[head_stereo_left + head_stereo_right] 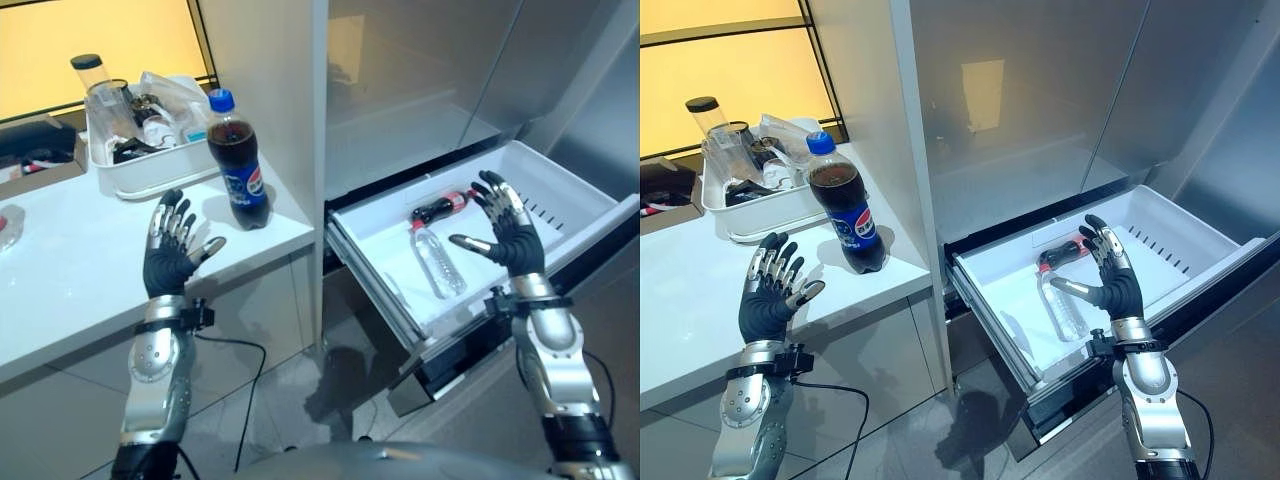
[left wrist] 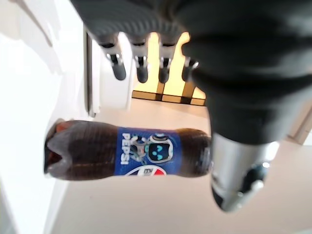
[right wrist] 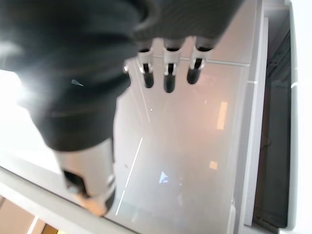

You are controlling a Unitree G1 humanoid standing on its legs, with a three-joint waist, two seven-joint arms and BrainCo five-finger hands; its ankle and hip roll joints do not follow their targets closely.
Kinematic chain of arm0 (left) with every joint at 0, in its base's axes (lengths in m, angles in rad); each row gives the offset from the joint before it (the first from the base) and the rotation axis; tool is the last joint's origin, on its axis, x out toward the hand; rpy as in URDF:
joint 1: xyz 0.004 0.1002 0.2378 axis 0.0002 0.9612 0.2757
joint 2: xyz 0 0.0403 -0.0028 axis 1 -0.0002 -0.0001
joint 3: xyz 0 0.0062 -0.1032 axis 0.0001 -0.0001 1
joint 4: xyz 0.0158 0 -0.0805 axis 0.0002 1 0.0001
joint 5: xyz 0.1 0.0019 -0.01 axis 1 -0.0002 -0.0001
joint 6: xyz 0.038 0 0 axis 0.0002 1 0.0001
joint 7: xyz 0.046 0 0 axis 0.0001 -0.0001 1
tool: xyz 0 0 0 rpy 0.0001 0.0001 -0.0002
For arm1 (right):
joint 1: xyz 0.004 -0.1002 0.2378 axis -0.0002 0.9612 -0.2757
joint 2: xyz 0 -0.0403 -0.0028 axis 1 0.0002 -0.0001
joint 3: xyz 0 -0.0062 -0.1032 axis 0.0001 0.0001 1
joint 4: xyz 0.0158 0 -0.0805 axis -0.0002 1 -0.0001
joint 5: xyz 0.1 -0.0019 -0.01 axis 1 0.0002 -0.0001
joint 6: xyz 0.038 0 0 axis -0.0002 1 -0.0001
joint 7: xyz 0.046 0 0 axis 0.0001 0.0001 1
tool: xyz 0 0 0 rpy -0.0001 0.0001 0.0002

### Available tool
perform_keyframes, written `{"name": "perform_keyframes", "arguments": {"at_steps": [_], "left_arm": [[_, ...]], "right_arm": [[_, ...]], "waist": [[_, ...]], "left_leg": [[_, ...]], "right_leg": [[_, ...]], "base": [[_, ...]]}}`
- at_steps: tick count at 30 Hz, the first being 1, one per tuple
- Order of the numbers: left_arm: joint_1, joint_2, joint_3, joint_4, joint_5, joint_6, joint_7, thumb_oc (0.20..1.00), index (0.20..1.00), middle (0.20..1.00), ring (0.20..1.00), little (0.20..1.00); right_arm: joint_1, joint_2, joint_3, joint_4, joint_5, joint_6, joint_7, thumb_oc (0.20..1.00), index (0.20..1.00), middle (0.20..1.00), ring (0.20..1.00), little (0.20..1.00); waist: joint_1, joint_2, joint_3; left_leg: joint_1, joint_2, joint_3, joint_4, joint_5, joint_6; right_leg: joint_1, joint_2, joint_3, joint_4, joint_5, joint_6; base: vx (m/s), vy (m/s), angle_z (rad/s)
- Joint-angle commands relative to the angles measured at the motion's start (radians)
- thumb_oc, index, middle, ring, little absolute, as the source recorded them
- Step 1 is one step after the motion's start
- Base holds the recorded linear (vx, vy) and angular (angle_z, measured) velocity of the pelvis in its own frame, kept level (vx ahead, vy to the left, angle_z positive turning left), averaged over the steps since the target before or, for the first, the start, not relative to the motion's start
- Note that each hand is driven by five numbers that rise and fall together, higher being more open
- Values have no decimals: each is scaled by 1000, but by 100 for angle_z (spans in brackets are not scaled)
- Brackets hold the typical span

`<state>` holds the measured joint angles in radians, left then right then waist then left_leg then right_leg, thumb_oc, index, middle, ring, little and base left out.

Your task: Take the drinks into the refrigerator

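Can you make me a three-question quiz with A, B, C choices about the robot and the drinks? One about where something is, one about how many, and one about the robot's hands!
1. Where does the cola bottle with the blue cap stand?
A. On the white counter
B. In the drawer
C. On the floor

2. How many bottles lie in the open fridge drawer?
A. None
B. Two
C. Five

3. What are the robot hands doing?
A. Both squeeze bottles
B. One holds a cup
C. Both are open and hold nothing

Answers:
1. A: the bottle stands upright on the white counter, next to the white tray of things.
2. B: a clear water bottle and a small red-label bottle lie there.
3. C: the left robot hand near the cola bottle and the right robot hand over the drawer both have spread fingers, touching nothing.
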<state>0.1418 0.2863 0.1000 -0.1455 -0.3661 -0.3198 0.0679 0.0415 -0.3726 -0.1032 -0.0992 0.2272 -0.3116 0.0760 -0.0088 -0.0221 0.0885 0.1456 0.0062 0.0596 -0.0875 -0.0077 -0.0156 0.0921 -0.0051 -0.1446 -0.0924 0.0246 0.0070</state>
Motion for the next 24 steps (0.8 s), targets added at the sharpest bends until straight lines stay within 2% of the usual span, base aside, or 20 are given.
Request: {"name": "perform_keyframes", "arguments": {"at_steps": [1, 12, 24], "left_arm": [[-48, 49, 21, -21, 14, -69, 1, 1000, 1000, 1000, 1000, 1000], [-40, 51, 53, 18, 23, -66, 18, 1000, 1000, 1000, 1000, 1000], [-98, 82, 38, 111, 58, -55, 38, 1000, 1000, 1000, 1000, 1000]], "right_arm": [[-47, 5, 5, -24, 13, -60, -11, 1000, 1000, 1000, 1000, 1000], [-47, -1, -5, -25, 5, -57, -6, 1000, 1000, 1000, 1000, 1000], [-56, -10, -2, -25, 7, -49, 3, 1000, 1000, 1000, 1000, 1000]], "waist": [[14, -34, -35], [16, -35, -34], [9, -34, -39]], "left_leg": [[-10, 5, -13, 0, -50, -13], [-3, 8, -9, 0, -54, -14], [16, 11, 0, 0, -64, -16]], "right_leg": [[11, -75, -28, 5, 44, 112], [13, -69, -28, 5, 41, 110], [23, -64, -21, 6, 34, 110]], "base": [[0, 0, 0], [0, 0, 0], [13, 0, -1]]}}
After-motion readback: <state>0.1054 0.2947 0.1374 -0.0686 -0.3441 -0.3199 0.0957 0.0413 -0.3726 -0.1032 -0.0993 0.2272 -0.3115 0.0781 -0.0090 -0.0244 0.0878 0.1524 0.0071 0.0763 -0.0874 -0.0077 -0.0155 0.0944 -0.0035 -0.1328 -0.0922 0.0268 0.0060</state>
